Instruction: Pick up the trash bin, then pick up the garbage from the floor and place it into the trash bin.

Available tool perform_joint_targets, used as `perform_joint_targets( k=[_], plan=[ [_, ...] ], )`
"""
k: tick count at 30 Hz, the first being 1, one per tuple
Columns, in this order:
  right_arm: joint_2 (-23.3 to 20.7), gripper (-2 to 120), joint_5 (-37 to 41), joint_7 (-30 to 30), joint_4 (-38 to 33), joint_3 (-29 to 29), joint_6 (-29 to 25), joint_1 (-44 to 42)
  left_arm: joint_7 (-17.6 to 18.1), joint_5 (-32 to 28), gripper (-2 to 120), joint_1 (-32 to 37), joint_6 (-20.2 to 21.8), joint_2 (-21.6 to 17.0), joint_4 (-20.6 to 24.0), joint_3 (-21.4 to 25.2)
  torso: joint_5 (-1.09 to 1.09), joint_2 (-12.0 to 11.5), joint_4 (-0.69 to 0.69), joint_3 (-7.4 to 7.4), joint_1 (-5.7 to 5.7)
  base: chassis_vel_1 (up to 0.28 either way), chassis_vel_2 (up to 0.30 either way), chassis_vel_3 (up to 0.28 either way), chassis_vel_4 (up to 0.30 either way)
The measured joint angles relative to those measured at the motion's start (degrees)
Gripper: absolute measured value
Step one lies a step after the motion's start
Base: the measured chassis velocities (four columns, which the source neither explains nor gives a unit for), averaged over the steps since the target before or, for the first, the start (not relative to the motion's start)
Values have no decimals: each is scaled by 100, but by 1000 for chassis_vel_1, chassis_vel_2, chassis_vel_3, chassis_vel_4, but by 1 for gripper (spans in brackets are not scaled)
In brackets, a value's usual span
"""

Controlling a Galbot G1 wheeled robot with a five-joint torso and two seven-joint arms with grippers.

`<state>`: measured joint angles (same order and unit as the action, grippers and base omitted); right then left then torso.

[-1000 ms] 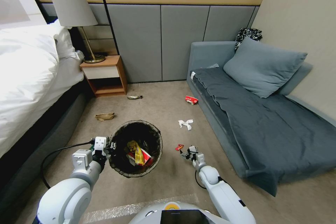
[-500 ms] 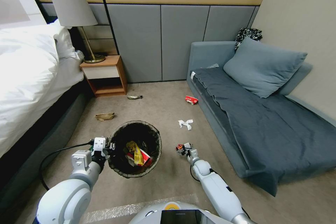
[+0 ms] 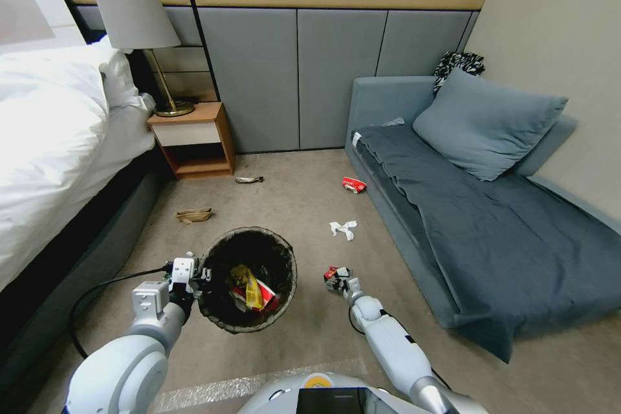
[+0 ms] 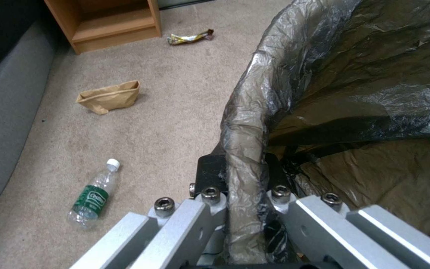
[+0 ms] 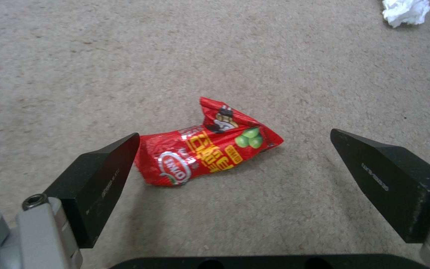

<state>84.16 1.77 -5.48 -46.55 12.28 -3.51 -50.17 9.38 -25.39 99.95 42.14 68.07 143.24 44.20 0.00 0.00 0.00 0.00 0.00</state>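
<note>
Clamping the liner-wrapped rim of the trash bin (image 3: 248, 279) with the left gripper (image 4: 245, 179), pads pressed on either side of the rim; yellow and red wrappers inside. Right gripper (image 5: 235, 164) low over the floor (image 3: 297, 200), jaws spread wide around a red snack packet (image 5: 207, 149), one pad just beside its end, not gripping. Crumpled white paper (image 3: 343, 228), brown paper bag (image 4: 109, 97) and green-labelled bottle (image 4: 94, 194) lying loose on carpet.

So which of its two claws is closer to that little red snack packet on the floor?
The right. The right gripper hangs over the red packet, jaws open on either side of it. The left gripper is off beyond the trash bin, jaws clamped on its rim.
</note>
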Motion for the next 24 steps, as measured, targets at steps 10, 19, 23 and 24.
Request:
perform_joint_targets(
  k=[10,19,23,24],
  plan=[
    [97,100,-141,-13,184,105,-145,82,-38,44,1,64,0,20,0,-15,0,0,0,0,0,0,0,0,0],
    [205,100,-360,-62,481,248,-348,244,-63,80,1,105,0,30,0,-13,0,0,0,0,0,0,0,0,0],
    [249,100,-420,-85,581,281,-394,301,-75,92,1,107,0,31,0,-12,0,0,0,0,0,0,0,0,0],
    [271,100,-456,-95,641,298,-424,329,-80,94,1,108,0,30,0,-11,0,0,0,0,0,0,0,0,0]
  ],
)
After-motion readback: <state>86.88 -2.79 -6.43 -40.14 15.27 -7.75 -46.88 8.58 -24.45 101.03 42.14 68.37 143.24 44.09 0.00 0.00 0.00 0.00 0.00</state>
